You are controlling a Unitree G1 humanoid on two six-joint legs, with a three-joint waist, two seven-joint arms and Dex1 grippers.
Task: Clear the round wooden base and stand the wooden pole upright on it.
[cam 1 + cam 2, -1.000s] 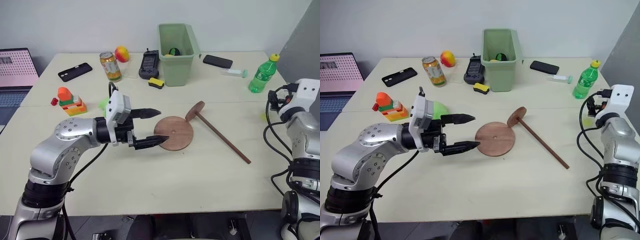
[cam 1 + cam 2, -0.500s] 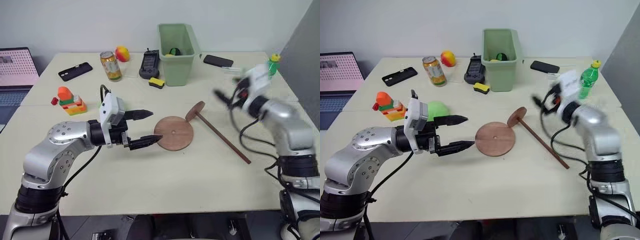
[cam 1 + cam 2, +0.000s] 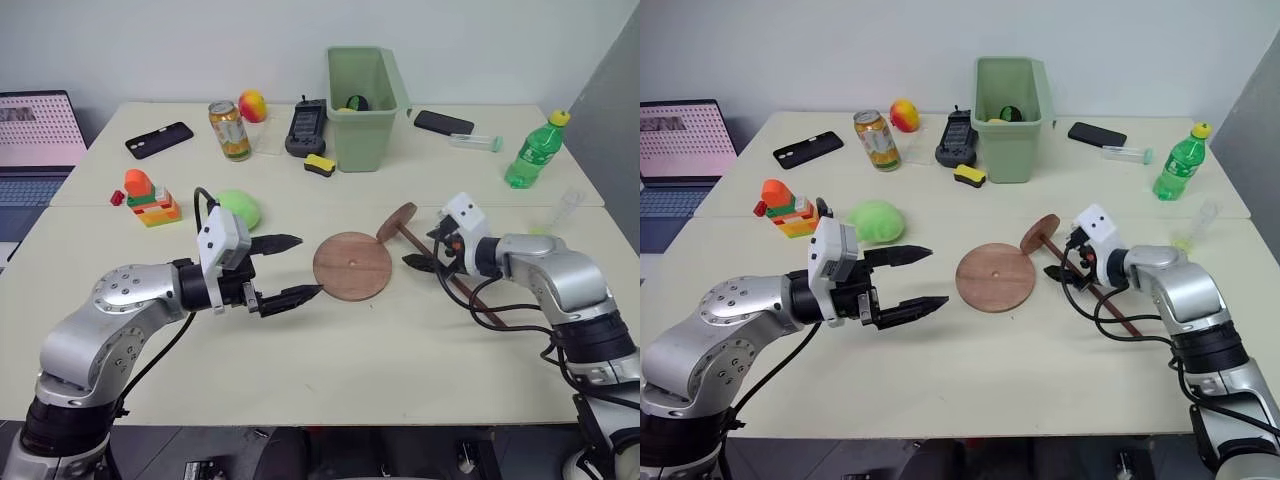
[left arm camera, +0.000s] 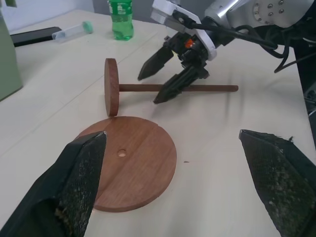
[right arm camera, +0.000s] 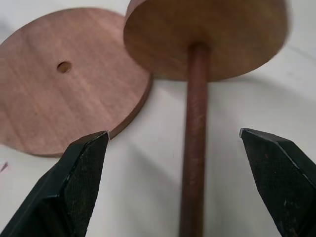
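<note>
Pole [image 3: 445, 268] lies on the table just beside the bare base [image 3: 352, 265], looking light and stiff, so close your wide-open, empty right gripper [image 3: 425, 250] on its rod near the disc; left gripper [image 3: 288, 270] gapes empty.

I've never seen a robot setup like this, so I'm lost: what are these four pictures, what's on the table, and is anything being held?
It is a two-armed robot at a table. Two pictures come from cameras in its head, looking down over its arms. The other two come from a camera on each wrist, looking out between that gripper's two black fingers. In the middle lies a round wooden base with nothing on it, and beside it a wooden pole lying flat. The right gripper is open with a finger on either side of the pole, not yet closed on it. The left gripper hangs open and empty beside the base.
</note>
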